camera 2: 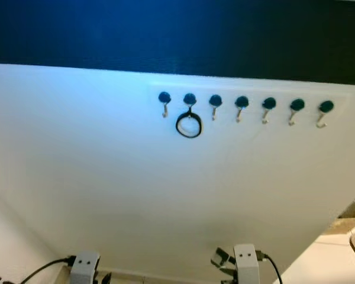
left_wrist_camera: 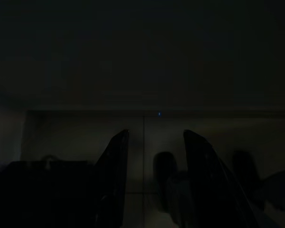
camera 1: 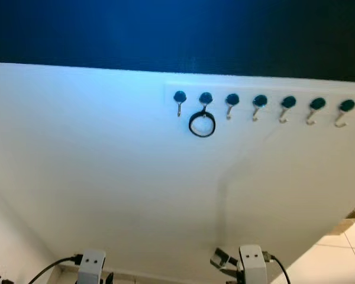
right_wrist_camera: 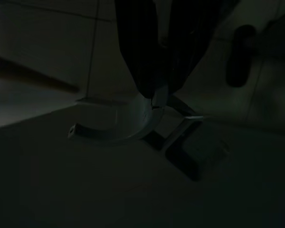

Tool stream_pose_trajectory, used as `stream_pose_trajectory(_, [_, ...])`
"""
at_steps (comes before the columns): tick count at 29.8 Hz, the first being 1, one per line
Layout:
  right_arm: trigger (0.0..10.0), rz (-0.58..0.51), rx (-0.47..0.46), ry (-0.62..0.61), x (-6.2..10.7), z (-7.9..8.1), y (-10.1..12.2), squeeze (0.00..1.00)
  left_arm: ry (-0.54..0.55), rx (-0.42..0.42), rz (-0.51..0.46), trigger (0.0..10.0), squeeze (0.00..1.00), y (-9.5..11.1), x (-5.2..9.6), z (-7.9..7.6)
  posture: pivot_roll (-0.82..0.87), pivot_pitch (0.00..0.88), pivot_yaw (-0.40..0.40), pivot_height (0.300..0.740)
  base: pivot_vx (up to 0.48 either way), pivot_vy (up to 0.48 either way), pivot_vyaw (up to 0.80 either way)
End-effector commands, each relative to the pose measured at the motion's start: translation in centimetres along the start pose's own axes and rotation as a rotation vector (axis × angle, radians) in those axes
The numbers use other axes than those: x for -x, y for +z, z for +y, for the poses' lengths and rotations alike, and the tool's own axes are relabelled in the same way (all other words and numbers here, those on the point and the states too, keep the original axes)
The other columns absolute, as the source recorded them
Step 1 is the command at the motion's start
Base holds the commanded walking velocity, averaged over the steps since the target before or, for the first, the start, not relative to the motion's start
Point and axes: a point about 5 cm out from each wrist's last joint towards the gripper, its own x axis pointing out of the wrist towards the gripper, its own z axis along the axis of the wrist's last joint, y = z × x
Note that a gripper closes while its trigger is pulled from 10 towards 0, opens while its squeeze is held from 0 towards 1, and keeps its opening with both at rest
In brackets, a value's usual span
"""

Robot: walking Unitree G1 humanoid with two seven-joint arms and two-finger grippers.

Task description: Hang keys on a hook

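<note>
Keys held low, hooks still high above

Keys [right_wrist_camera: 147, 118] sit pinched between the fingers of the right gripper [right_wrist_camera: 154, 97], which is clenched on a pale curved ring with a dark fob trailing beside it. In the head views that bunch [camera 1: 223, 260] shows at the bottom edge, just beside the right wrist, well below the hook rail and low against the white wall [camera 1: 106, 177].

Up on the wall runs a row of seven small hooks with dark round caps. The second hook from the left [camera 1: 205, 99] already carries a black loop [camera 1: 202, 124]; the leftmost hook [camera 1: 179, 97] and the five to its right hang bare, the third hook [camera 1: 232, 100] among them.

The left gripper [left_wrist_camera: 152, 156] hangs idle in the dark with its fingers parted and nothing between them.

Judged from this, the step in hand is the lift toward the rail. It would go best with the ring's opening turned to face the wall, raised above a bare hook's tip, then lowered over it before the fingers let go. Choosing a free hook away from the loop avoids a tangle. The fob could swing and twist the ring, so a slow rise seems wise.
</note>
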Motion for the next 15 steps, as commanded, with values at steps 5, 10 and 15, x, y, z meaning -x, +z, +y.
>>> stream_pose_trajectory(5, [10.0,0.013,0.005,0.018,-0.04,0.25,-0.08,0.00,-0.006,0.009,-0.013,10.0,0.00,0.06,0.00,-0.28,0.05,0.032,0.002,0.740,-0.347,0.000,0.00])
stream_pose_trajectory(10, [10.0,0.015,0.003,0.021,-0.04,0.31,-0.10,0.00,-0.008,0.005,-0.021,10.0,0.00,0.23,-0.05,-0.21,0.05,0.032,0.005,0.740,-0.345,0.000,0.00])
stream_pose_trajectory(15, [10.0,0.016,0.000,0.023,-0.03,0.36,-0.12,0.00,-0.011,-0.002,-0.034,10.0,0.00,0.48,-0.10,-0.17,0.05,0.032,0.006,0.740,-0.344,0.000,0.00])
